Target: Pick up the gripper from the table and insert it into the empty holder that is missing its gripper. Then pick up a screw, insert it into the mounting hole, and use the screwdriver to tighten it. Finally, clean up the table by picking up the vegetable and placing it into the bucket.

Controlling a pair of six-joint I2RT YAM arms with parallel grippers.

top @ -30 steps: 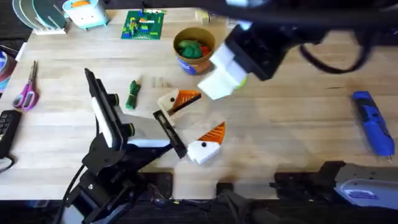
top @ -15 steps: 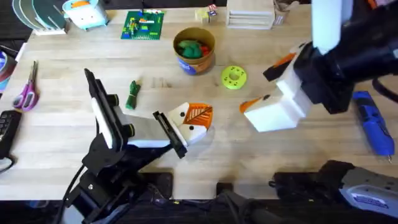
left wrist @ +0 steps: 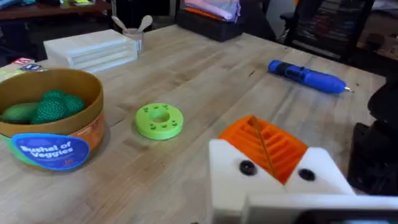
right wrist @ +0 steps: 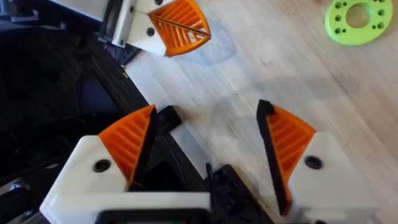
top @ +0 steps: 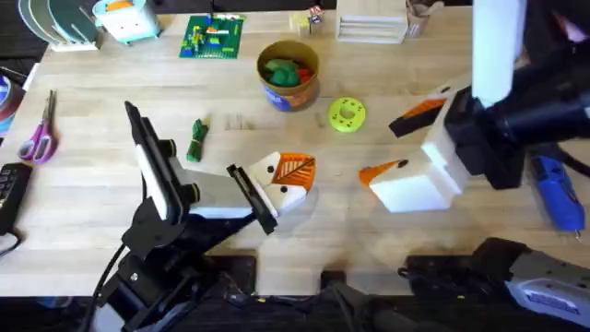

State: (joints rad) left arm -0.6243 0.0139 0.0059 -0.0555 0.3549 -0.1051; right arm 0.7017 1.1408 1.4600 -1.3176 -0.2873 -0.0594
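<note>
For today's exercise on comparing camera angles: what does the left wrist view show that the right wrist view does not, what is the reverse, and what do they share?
Left wrist view alone: the bucket holding green toy vegetables, the blue screwdriver lying on the table, and a white stack of trays.

Right wrist view alone: the right gripper, open, its two orange-padded fingers spread apart above the table edge.

Both: the lime-green disc and the left gripper, shut, its orange ribbed pad facing the camera.

the room was evenly and softly lit from above, leaving faint shadows on the table. the raised right arm looked large, dark and smeared with blur.
</note>
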